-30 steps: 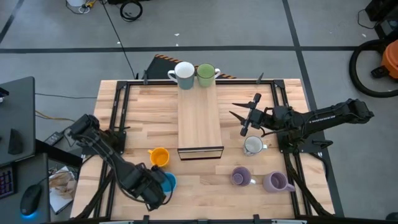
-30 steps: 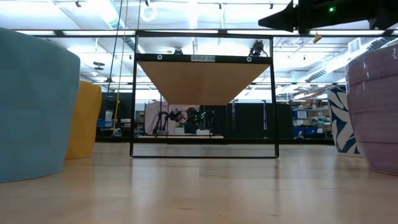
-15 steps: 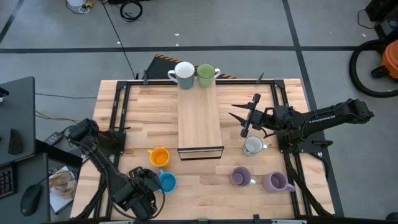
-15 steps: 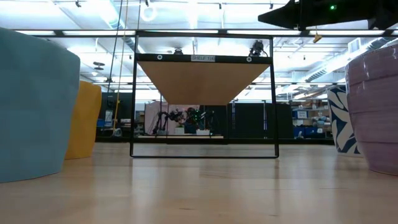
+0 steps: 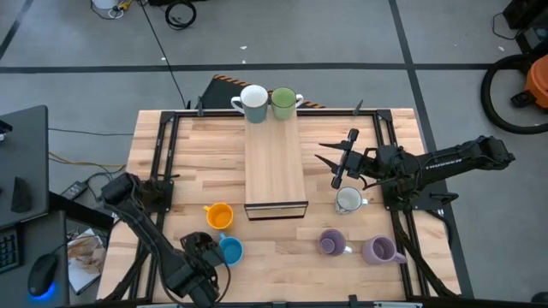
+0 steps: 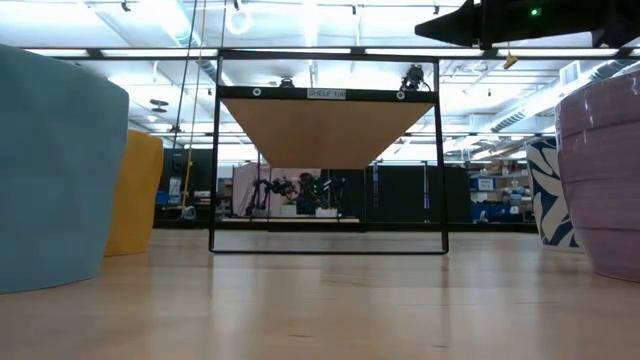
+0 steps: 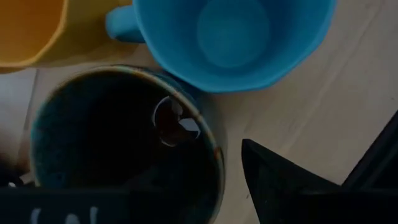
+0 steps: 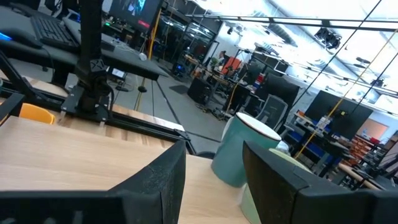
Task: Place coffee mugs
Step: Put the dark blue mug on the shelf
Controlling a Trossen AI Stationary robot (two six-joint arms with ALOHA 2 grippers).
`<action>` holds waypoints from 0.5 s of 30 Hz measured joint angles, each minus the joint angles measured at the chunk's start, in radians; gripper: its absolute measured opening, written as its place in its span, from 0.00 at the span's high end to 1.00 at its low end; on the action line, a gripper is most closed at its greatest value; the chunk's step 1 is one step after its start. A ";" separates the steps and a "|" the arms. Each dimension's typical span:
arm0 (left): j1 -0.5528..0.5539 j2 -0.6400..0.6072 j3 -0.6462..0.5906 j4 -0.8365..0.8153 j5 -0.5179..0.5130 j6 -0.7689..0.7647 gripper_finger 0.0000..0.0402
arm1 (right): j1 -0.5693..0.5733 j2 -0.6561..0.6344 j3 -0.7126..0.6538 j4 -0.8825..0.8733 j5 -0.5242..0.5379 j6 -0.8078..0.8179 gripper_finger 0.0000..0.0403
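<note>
Fingers of the left gripper (image 5: 195,272) are part open; it has come lower, beside the blue mug (image 5: 229,250).
Over the last second the left gripper has come down a little beside the blue mug, and its wrist view looks down into the dark mug (image 7: 124,143), which touches the blue mug, with the orange mug (image 5: 219,215) just beyond. That suggests the dark mug is the next pick. The right gripper (image 5: 336,164) has not moved: it hangs right of the shelf (image 5: 275,171), fingers part open and empty, just far of the white mug (image 5: 348,199). 2 mugs, the placed teal mug (image 5: 253,101) and green mug (image 5: 283,101), stand at the shelf's far end; 2 purple mugs (image 5: 330,243) wait near right.
</note>
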State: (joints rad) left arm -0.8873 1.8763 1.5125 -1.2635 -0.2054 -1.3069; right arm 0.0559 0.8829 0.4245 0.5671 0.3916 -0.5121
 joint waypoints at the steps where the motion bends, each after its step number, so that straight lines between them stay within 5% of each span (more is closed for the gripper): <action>1: -0.001 0.002 -0.003 0.000 0.002 -0.010 0.63 | 0.000 0.000 0.000 0.000 0.000 0.000 0.59; 15: -0.003 0.003 -0.111 0.062 0.026 -0.064 0.65 | 0.000 0.000 0.001 0.002 0.000 -0.003 0.59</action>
State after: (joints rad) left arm -0.8902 1.8793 1.4017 -1.2013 -0.1791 -1.3706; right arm 0.0559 0.8833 0.4252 0.5686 0.3913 -0.5156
